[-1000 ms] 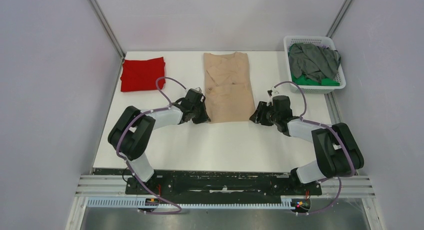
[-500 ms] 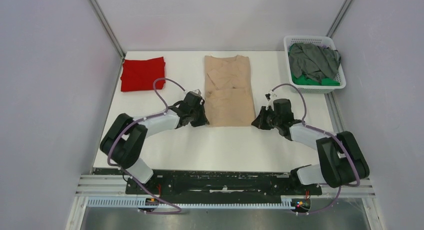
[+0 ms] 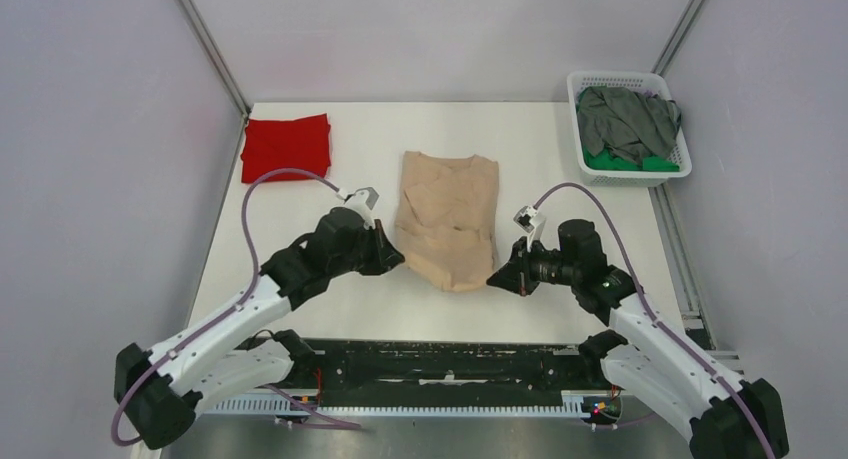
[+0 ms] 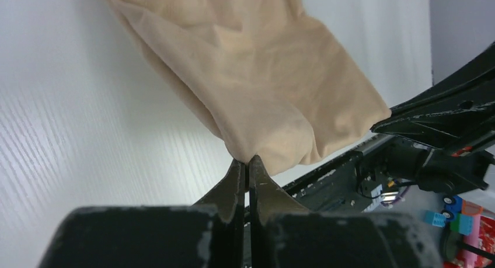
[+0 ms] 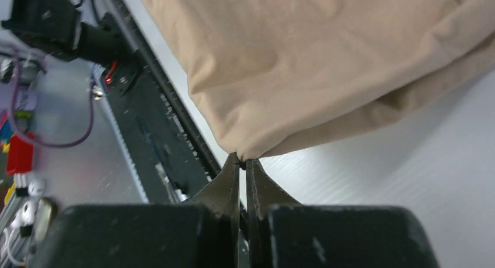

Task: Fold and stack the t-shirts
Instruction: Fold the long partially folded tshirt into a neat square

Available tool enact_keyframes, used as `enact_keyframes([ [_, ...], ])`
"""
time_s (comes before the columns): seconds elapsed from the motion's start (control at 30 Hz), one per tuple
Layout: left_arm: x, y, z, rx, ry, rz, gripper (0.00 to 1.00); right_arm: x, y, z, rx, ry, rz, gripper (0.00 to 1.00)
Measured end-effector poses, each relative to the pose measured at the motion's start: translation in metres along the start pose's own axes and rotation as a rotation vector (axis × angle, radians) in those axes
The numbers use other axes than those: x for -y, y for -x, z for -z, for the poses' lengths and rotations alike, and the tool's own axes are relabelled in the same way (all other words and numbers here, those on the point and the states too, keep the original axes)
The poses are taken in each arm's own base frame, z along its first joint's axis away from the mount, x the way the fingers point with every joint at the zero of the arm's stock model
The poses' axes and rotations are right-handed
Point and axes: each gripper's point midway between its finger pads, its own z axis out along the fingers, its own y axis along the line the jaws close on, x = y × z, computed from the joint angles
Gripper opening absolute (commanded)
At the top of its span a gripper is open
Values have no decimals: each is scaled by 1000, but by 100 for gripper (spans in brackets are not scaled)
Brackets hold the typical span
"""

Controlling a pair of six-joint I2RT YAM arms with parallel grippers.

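The beige t-shirt (image 3: 447,219) hangs lifted over the table's middle, folded to a narrow strip, its near hem held up. My left gripper (image 3: 396,260) is shut on the hem's left corner, seen pinched in the left wrist view (image 4: 247,158) under the beige cloth (image 4: 257,75). My right gripper (image 3: 494,280) is shut on the hem's right corner, pinched in the right wrist view (image 5: 241,160) below the beige cloth (image 5: 303,58). A folded red t-shirt (image 3: 286,147) lies at the far left. Dark grey (image 3: 625,119) and green (image 3: 625,163) t-shirts lie in the basket.
A white plastic basket (image 3: 580,84) stands at the table's far right corner. The black base rail (image 3: 440,364) runs along the near edge. Grey walls stand on both sides of the white table (image 3: 560,194).
Both arms have pulled back toward the near edge and risen, lifting the beige shirt's near hem off the table and dragging the shirt nearer.
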Motion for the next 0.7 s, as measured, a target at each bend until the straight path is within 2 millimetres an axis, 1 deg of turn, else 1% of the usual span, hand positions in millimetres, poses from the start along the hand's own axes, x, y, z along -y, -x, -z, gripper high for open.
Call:
enact_keyframes([
  [0.1, 7, 3, 26, 39, -49, -7, 2, -24, 0, 8, 11, 86, 39, 0],
  [0.13, 8, 4, 34, 55, -66, -8, 2, -28, 1, 10, 17, 102, 45, 0],
  [0.2, 10, 5, 43, 70, -87, -9, 2, -33, 2, 14, 26, 119, 51, 0],
  [0.27, 10, 5, 47, 77, -89, -9, 2, -35, 3, 15, 34, 119, 51, 0],
  [0.33, 6, 5, 45, 78, -66, -8, 2, -33, 6, 16, 44, 100, 51, 0],
  [0.43, -5, 8, 36, 87, 0, -8, 2, -26, 15, 15, 57, 50, 43, 0],
  [0.53, -15, 13, 26, 101, 68, -17, 2, -15, 32, 11, 65, -10, 21, 0],
  [0.63, -19, 28, 18, 131, 116, -27, 2, 1, 49, 7, 76, -72, -15, 0],
  [0.7, -19, 44, 13, 162, 141, -29, 2, 12, 62, 5, 90, -106, -37, 0],
])
